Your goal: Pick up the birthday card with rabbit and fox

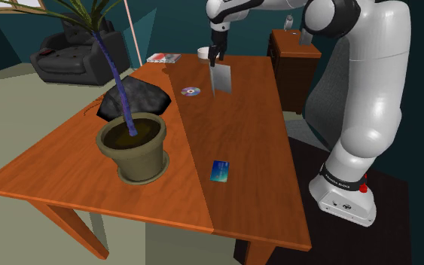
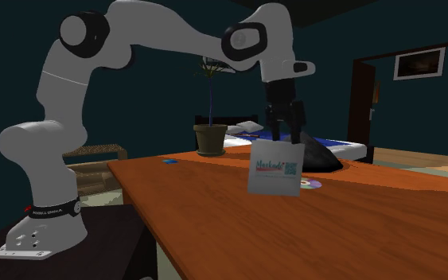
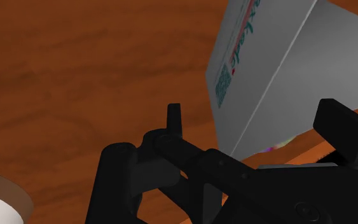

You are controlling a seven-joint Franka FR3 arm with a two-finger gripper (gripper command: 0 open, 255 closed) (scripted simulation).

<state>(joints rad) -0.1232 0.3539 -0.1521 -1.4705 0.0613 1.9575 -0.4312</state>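
A white-grey birthday card (image 1: 221,79) stands upright on the wooden table (image 1: 255,150), near its far end. Its face carries small blue and red print and a teal code square (image 2: 276,169); no rabbit or fox picture can be made out. My black gripper (image 1: 216,60) is open at the card's top edge, reaching down from above (image 2: 284,137). In the wrist view the card (image 3: 266,70) tilts away between the fingers (image 3: 174,121), with brown tabletop beyond it.
A disc (image 1: 191,91) lies beside the card. A small blue card (image 1: 219,171) lies nearer the stand. A potted plant (image 1: 132,147) and a black lump (image 1: 133,98) fill the shoulder view's left. A white cup (image 1: 202,52) and a book (image 1: 163,58) sit at the far edge.
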